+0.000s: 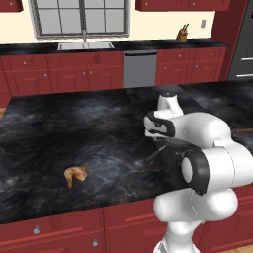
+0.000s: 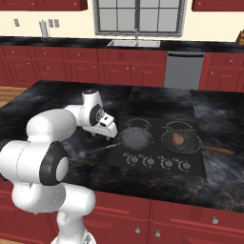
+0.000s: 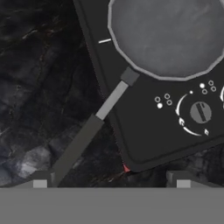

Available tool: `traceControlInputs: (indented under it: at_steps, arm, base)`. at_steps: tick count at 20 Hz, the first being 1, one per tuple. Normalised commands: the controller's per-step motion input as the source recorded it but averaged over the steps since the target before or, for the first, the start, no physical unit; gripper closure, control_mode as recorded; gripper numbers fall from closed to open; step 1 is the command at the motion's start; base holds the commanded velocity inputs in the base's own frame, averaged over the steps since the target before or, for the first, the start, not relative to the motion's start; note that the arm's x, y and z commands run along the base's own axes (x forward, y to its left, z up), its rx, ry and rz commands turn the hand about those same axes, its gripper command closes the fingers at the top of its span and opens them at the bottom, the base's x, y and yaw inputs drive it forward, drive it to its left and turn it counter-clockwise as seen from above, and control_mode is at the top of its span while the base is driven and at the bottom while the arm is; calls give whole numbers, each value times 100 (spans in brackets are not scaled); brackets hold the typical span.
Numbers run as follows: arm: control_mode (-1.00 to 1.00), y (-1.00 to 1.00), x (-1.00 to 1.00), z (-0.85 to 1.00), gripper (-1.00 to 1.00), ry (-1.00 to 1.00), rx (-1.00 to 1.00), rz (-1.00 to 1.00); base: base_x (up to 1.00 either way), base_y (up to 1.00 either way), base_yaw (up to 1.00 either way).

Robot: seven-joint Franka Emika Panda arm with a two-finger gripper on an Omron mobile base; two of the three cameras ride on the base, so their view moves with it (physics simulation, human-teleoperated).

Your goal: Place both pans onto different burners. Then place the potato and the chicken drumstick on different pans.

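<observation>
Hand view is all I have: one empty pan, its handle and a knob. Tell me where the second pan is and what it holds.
Observer: In the right base view the second pan sits on the burner to the right of your empty pan, and the potato lies in it.
Operator: Now find me the drumstick.
Observer: The chicken drumstick lies on the dark island counter in the left base view, off to the arm's left near the front edge, in neither pan.

Matt grey metal pan (image 3: pixel 168 37), glossy black glass cooktop (image 3: pixel 144 140)
</observation>
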Motion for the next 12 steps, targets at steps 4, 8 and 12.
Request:
traceControlInputs:
  at_steps: [4,8,12]
  arm:
    - [-100,53,-32,1,-100,0,8,20]
    - [-100,62,-18,0,-100,4,4,17]
    - [-100,79,-17,0,-100,4,1,15]
  base:
    - [0,0,0]
    - [0,0,0]
    - [0,0,0]
